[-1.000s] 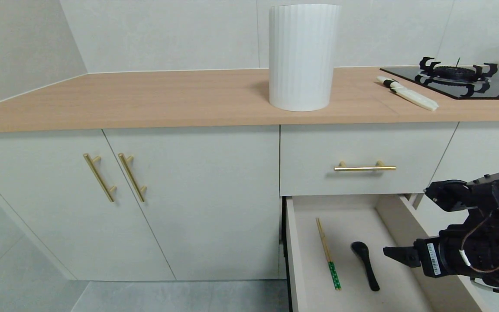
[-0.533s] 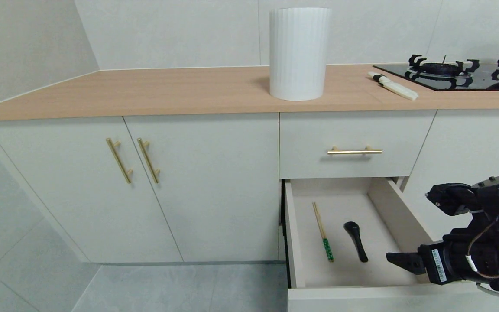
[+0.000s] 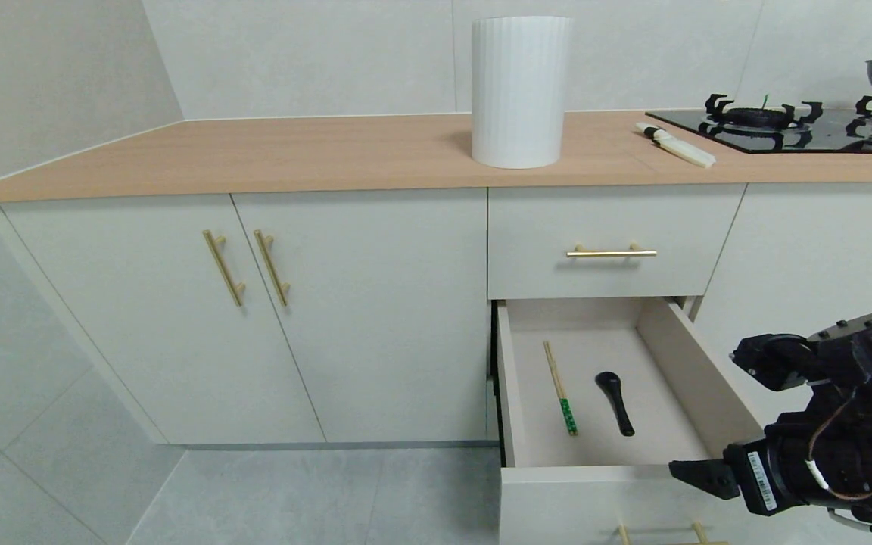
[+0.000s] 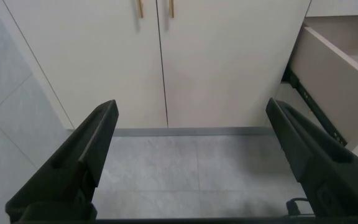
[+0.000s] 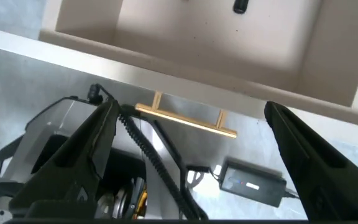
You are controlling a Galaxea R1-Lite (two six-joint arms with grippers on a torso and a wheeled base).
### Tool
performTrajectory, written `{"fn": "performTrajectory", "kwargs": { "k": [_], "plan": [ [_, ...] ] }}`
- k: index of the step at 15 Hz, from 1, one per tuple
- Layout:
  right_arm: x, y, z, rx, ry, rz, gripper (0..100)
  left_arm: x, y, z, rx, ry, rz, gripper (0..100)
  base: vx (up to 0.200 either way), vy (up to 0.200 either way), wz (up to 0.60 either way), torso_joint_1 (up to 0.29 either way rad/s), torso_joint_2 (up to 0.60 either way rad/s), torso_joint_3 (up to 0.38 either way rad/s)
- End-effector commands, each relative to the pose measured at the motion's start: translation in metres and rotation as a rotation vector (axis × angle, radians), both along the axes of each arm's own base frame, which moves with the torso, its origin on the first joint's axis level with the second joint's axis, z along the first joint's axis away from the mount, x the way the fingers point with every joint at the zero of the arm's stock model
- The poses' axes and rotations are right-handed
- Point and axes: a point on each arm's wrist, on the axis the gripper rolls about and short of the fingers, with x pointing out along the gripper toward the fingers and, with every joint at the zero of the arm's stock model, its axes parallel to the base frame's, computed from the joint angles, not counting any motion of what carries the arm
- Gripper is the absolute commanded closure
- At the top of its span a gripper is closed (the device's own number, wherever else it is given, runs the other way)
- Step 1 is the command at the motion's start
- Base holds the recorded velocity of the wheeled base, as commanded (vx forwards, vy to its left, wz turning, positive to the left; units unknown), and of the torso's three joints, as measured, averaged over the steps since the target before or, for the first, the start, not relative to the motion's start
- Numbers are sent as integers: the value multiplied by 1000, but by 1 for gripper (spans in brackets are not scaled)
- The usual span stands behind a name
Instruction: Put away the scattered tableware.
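The lower drawer [image 3: 580, 484] stands pulled out under the counter. Inside it lie a pair of wooden chopsticks [image 3: 561, 387] with green ends and a black spoon [image 3: 615, 393], side by side on the bottom. My right gripper [image 3: 708, 412] is open and holds nothing, at the drawer's front right corner. In the right wrist view this gripper [image 5: 191, 112] hangs over the drawer front's gold handle [image 5: 185, 121], and the spoon's handle tip [image 5: 241, 6] shows inside the drawer. My left gripper [image 4: 190, 109] is open and holds nothing, low over the floor before the cabinet doors [image 4: 160, 56].
On the wooden counter [image 3: 292, 155] stand a tall white ribbed container [image 3: 518, 91] and a long white utensil [image 3: 674, 144] beside the gas hob [image 3: 792, 129]. A shut drawer [image 3: 610, 242] sits above the open one. Grey tiled floor [image 3: 277, 499] spreads to the left.
The head camera has drawn back from the cabinet, bringing the drawer's front edge into sight. My right gripper, earlier over the drawer's inside near the spoon, is now at its front corner.
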Motion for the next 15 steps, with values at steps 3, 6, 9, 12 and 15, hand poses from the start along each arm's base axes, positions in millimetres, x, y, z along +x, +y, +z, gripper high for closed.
{"fn": "performTrajectory", "kwargs": {
  "k": [3,6,9,12,15],
  "plan": [
    [-8,15,-16,-19,142,121,0,0,0,0,0,0,0,0,0,0,0,0,0,0],
    [-11,17,-27,-66,180,189,0,0,0,0,0,0,0,0,0,0,0,0,0,0],
    [-2,22,-41,-96,234,180,0,0,0,0,0,0,0,0,0,0,0,0,0,0],
    [14,26,-48,-83,272,90,0,0,0,0,0,0,0,0,0,0,0,0,0,0],
    [29,31,-52,-98,269,-25,0,0,0,0,0,0,0,0,0,0,0,0,0,0]
  ]
}}
